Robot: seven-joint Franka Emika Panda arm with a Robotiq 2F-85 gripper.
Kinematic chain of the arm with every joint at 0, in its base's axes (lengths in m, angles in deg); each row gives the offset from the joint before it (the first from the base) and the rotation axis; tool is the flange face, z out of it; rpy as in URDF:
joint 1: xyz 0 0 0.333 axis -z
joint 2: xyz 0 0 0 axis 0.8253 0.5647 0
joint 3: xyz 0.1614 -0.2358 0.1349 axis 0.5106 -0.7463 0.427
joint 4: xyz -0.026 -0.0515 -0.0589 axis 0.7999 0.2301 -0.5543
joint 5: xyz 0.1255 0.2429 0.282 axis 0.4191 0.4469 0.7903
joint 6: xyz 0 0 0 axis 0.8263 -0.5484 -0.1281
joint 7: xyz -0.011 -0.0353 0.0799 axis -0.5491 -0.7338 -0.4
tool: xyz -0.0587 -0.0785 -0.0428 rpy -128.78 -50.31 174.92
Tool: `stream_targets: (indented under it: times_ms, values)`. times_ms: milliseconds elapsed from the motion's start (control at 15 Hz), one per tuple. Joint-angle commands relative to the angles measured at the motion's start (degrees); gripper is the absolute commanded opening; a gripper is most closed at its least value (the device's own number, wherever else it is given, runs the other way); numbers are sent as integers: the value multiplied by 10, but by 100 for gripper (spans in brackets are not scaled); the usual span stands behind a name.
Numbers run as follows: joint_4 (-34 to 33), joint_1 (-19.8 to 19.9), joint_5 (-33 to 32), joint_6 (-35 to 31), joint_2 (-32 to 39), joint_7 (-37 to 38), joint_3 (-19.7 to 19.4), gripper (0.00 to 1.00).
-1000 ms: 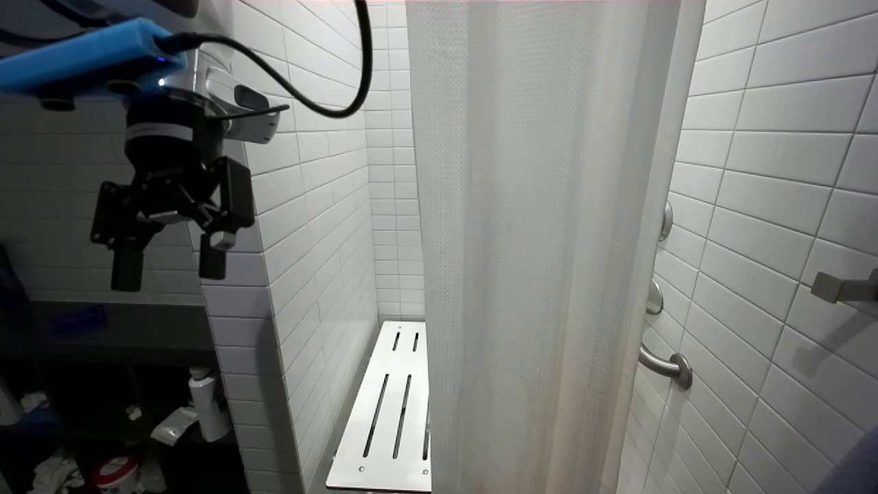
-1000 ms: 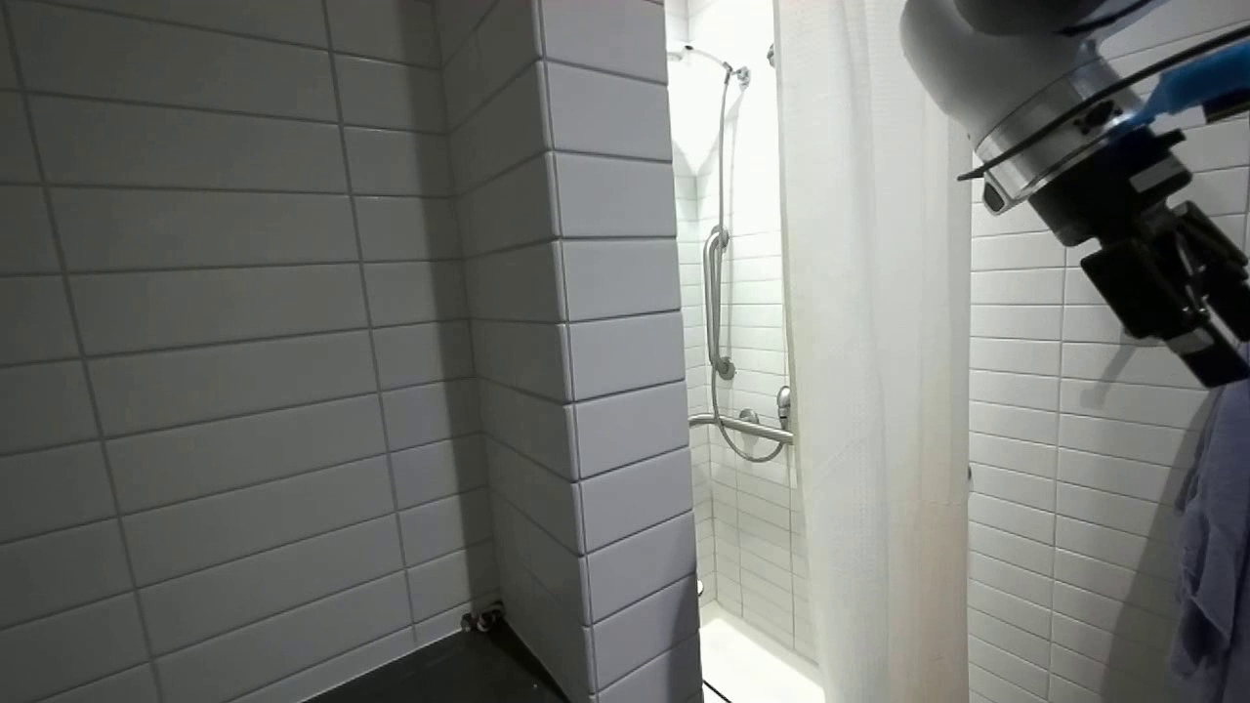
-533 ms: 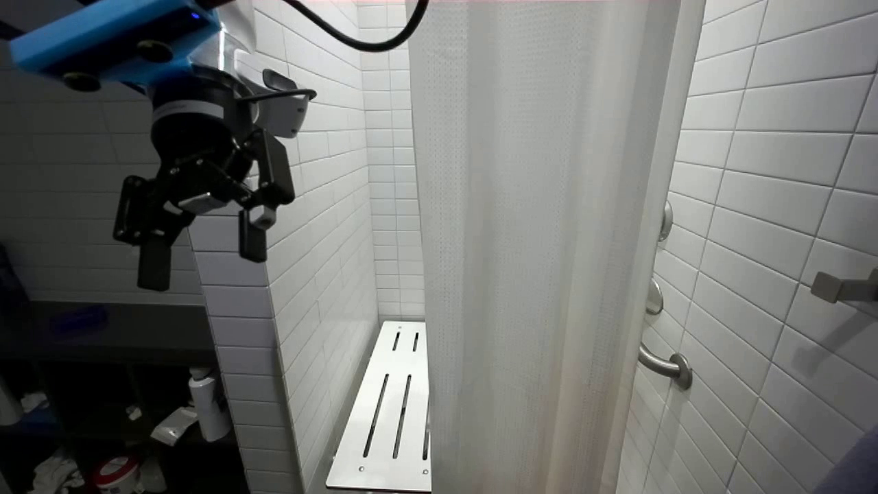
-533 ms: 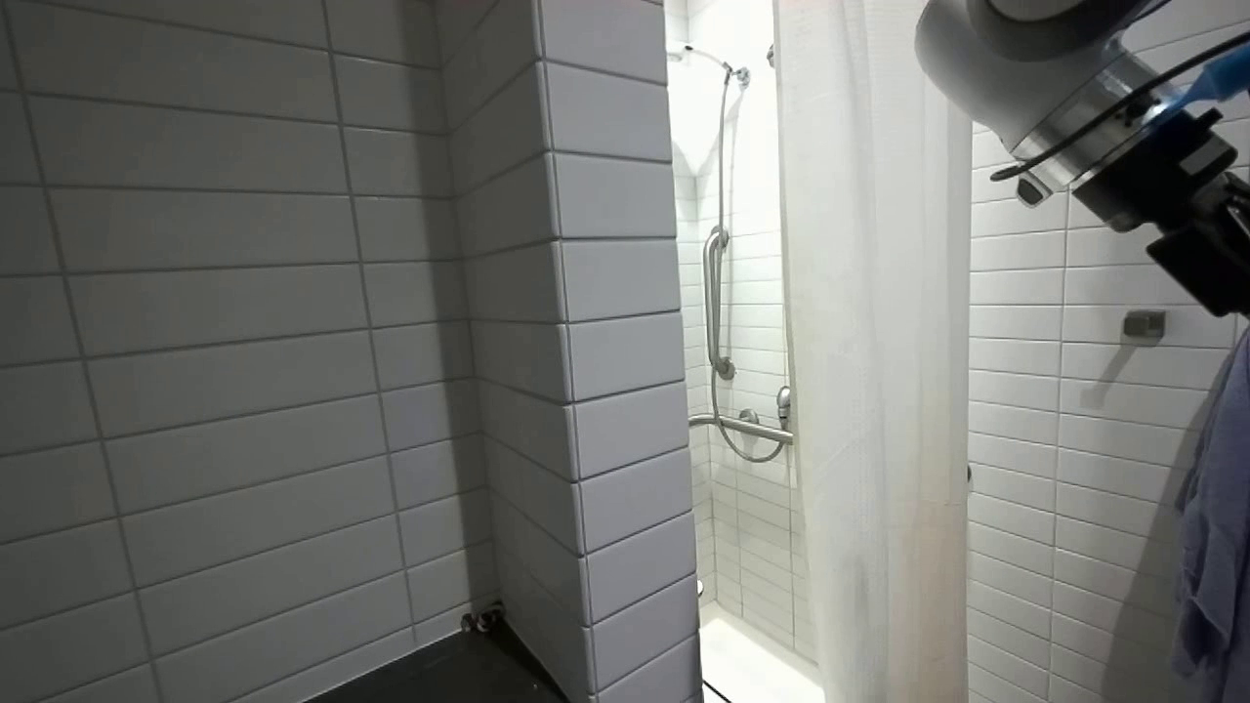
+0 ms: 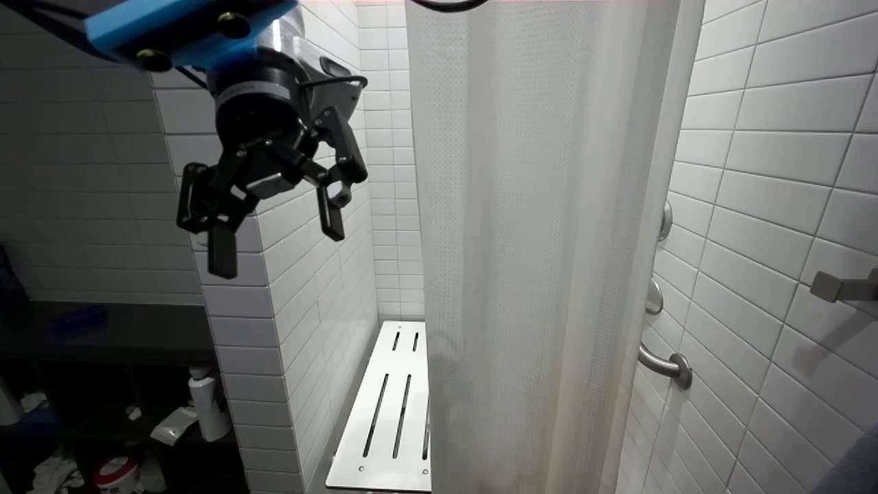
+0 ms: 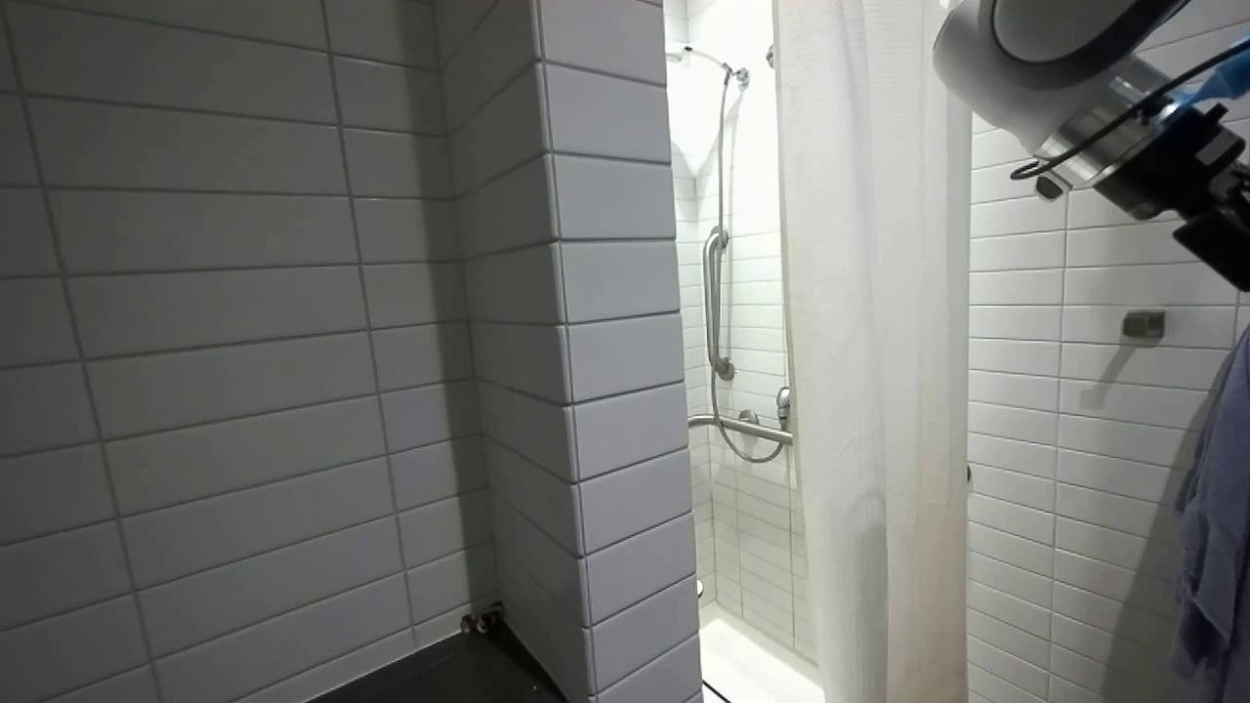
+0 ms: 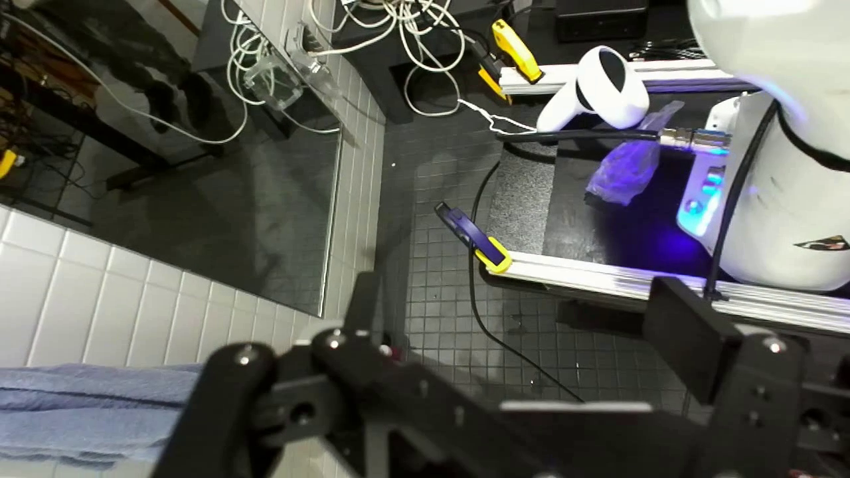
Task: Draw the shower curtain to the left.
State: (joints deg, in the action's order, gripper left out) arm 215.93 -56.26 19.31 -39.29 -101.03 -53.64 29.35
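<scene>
A pair of black fingers is hovering beside a tall white shower curtain in an exterior view, spread well apart and pointing downward. The curtain is hanging to the right of both fingers in that frame, its soft vertical folds running from the top edge to the bottom, and a strip of tiled wall is showing between its left edge and the nearer finger. How the two are standing in depth cannot be told. Lower down, the curtain is partly covering a slotted white bench, while a steel grab bar is showing on its far side.

In an exterior view, the robot's arm is reaching in at upper right, overlapping the curtain's right edge; a shower hose is dangling to the curtain's left. In the wrist view, tiled floor is showing between the parted fingers, and a bluish towel is hanging at lower left.
</scene>
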Motion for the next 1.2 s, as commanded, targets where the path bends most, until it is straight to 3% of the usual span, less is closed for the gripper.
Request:
stream_targets:
  times_ms: [0, 400, 1133]
  values:
    - [-42, -6, -34, 8, 32, -44, -5, 100]
    - [-85, -31, -93, 4, 63, -110, 9, 100]
    - [-115, -88, -85, -89, 59, -318, 9, 100]
